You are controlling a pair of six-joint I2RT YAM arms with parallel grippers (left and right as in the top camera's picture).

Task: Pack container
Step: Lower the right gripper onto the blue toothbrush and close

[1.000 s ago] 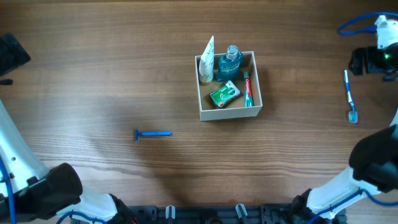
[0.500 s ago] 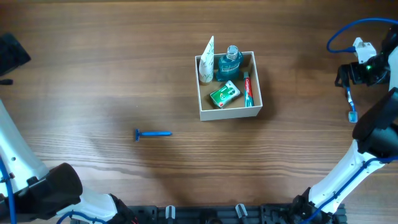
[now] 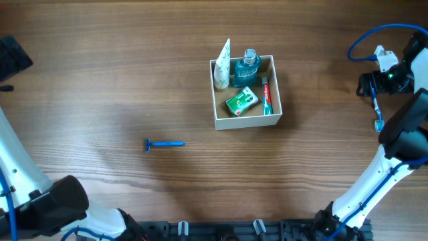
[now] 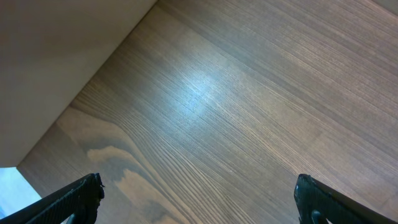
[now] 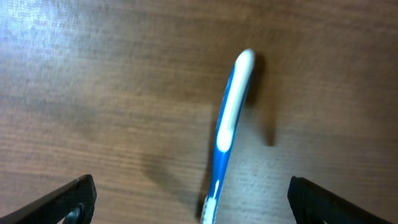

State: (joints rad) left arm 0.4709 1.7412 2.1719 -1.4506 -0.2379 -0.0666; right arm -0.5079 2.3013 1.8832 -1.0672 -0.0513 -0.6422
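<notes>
Well apart from the container (image 3: 247, 121), right claw (image 5: 193, 198) gapes over toothbrush (image 5: 229, 112).

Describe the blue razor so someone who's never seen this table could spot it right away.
Find the white-walled container near the middle of the wooden table. Left of it, nearer the robot, the razor lies alone on bare wood. It is solid blue with a short crossbar head, unlike the longer blue-and-white toothbrush at far right.

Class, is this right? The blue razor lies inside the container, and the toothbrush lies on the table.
No. The overhead view shows the blue razor on the table, well left of the container. The toothbrush does lie on the table.
</notes>
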